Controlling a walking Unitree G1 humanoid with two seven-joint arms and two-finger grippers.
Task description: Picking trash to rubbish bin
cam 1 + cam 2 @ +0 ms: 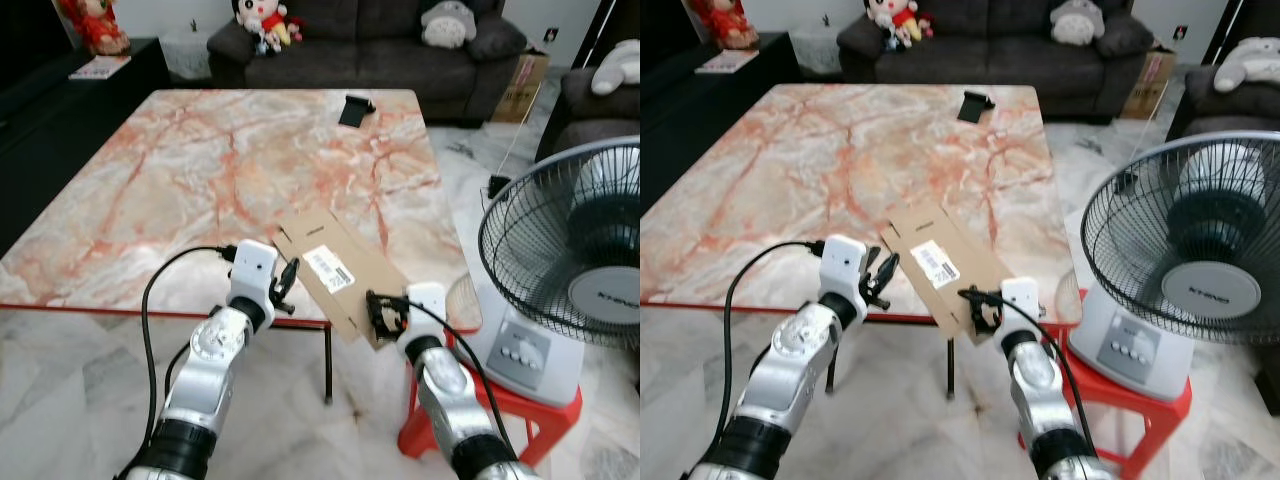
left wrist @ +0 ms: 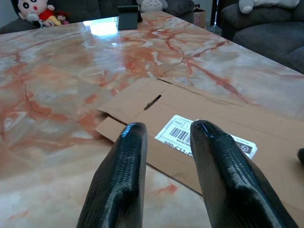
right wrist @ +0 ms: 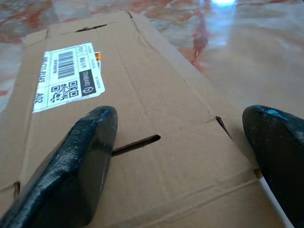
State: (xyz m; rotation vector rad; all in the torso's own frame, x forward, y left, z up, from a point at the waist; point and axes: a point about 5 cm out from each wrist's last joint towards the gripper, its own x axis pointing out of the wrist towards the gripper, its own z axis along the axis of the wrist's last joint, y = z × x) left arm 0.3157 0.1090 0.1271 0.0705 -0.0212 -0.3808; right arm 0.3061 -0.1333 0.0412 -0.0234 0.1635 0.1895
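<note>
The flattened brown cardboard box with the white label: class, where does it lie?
The flattened brown cardboard box lies on the marble table's near right corner, overhanging the edge, between the left gripper and right gripper.

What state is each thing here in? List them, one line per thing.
Cardboard box: flattened, lying on the marble table, one end overhanging its near edge.
Shipping label: stuck on the cardboard, facing up.
Left gripper: open, empty, beside the cardboard at the table's near edge.
Right gripper: open, fingers spread at the overhanging end.
Fan: standing upright on a red stool; running or not, cannot tell.
</note>
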